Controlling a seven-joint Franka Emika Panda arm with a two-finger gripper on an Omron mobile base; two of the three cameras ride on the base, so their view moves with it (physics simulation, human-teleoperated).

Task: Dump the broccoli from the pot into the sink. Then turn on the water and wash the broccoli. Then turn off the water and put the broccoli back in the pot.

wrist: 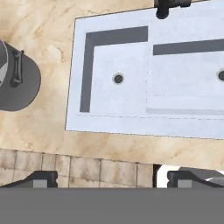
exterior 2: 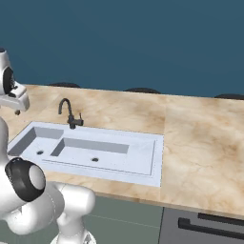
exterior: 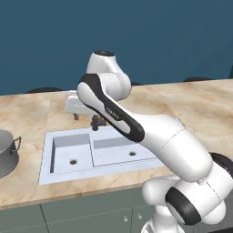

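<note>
1. Hovering above the sink, the gripper is seen in the hand view with its jaws spread wide and nothing between them; it is released and empty.
2. The pot is seen on the table, well to the left of the sink and apart from its rim. In the hand view the pot is cut by the left edge, so its inside cannot be checked.
3. The broccoli cannot be made out; it is judged to be in the pot, since both basins are bare down to their drains.
4. The narrow basin lies nearer the pot, and the wide basin lies beyond it.
5. The faucet stands at the back rim of the sink, between the basins, and no water is seen running from it.
6. Progress is judged to be at the very start: nothing has been dumped, the pot has not been grasped, and the water is off.
7. Left to do, as far as can be judged: the pot is to be gripped and tipped over the sink, the water turned on, the broccoli washed, the water turned off, and the broccoli returned to the pot.
8. No brand, label or readable writing is found on the pot, sink, faucet or table; small marks on the arm are too small to be read.
</note>
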